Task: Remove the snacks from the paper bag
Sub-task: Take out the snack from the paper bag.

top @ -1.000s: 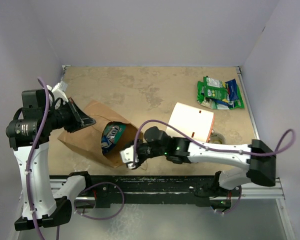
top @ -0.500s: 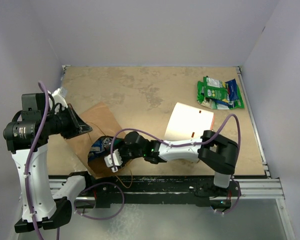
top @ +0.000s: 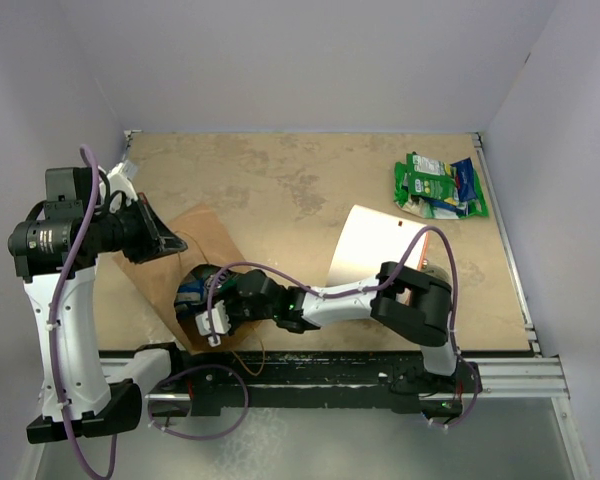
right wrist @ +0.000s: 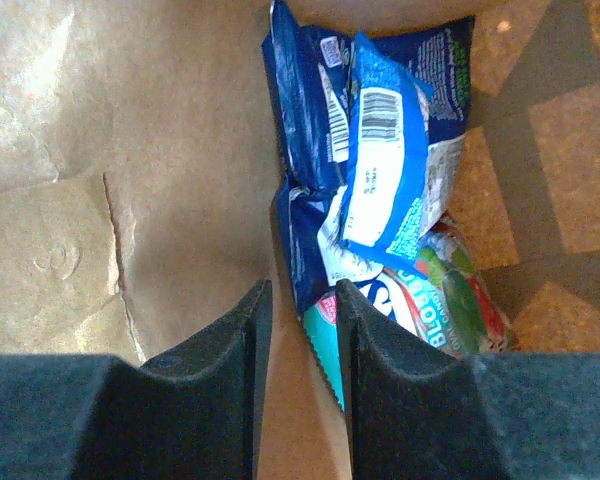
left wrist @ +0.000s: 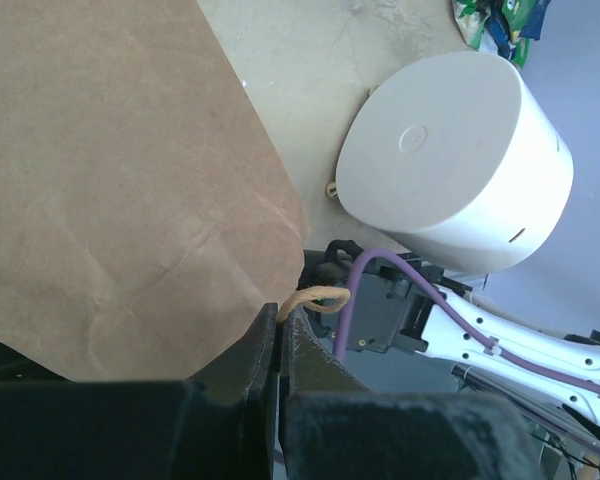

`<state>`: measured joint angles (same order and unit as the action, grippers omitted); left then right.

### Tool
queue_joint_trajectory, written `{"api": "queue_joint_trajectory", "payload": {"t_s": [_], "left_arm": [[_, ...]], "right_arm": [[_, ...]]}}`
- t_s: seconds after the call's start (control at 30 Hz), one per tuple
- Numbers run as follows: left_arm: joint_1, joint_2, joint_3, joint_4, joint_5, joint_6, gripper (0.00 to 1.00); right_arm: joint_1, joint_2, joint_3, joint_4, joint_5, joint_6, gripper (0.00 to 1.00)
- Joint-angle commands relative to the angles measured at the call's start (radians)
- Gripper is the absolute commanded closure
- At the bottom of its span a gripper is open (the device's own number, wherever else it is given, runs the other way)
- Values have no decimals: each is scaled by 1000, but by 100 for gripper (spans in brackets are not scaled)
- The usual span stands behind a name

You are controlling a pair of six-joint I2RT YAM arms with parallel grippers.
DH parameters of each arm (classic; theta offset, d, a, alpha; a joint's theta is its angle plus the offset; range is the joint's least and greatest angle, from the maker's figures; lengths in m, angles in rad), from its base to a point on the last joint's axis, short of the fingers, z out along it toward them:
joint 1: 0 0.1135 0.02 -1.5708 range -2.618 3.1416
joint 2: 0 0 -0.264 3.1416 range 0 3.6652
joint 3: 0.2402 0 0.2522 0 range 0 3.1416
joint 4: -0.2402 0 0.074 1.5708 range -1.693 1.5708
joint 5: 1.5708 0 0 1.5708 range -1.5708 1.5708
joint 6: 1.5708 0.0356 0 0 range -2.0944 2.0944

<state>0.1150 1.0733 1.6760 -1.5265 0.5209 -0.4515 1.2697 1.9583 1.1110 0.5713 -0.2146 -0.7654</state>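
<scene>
Near the worktop's [top: 280, 180] near-left corner lies the bag [top: 202, 235], its mouth toward the near edge. Inside it we see snacks [right wrist: 380, 150]: crumpled blue packets over a green one [right wrist: 462, 300]. Our left end effector [left wrist: 280, 345] is clenched on the bag's twisted handle [left wrist: 315, 297]. Our right end effector [right wrist: 302, 295] reaches into the mouth, fingers narrowly parted with a packet's edge between them; whether it grips we cannot tell. A white cylinder [top: 378, 243] stands just behind the right arm. More packets [top: 438, 187] lie at the far-right corner. Only the right wrist view shows the bag's contents clearly; from above, the arm covers most of them.
</scene>
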Motion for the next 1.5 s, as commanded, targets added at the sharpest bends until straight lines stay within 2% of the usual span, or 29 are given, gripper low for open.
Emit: {"api": "queue_joint_trajectory", "payload": {"t_s": [0.0,0.2,0.3,0.4,0.77,0.83,0.87,0.93,1.03,1.17,1.33,1.47], "left_arm": [[-3,2,49,40,30,10,100],[-3,1,48,53,35,-1,100],[-3,1,48,60,43,-7,100],[-3,5,53,58,46,-8,100],[-3,-1,69,57,47,-16,100],[-3,-2,69,56,46,-16,100],[-3,-4,70,56,44,-15,100],[-3,-7,67,53,33,-10,100],[-3,-14,57,55,8,0,100],[-3,-4,71,69,-24,15,100],[-3,35,120,101,-32,22,100],[-3,51,150,128,-42,15,100]], "right_arm": [[3,4,40,35,24,12,66],[2,27,45,50,56,49,59],[2,60,71,64,93,62,61],[2,91,80,103,100,60,66],[2,197,171,170,143,84,66],[2,201,174,178,149,91,70],[2,196,174,178,150,92,80],[2,161,165,172,148,92,91],[2,69,158,136,152,116,100],[0,-44,163,11,188,210,100],[-3,-189,110,-143,-22,325,100],[-4,-292,40,-198,-34,426,100]]}}
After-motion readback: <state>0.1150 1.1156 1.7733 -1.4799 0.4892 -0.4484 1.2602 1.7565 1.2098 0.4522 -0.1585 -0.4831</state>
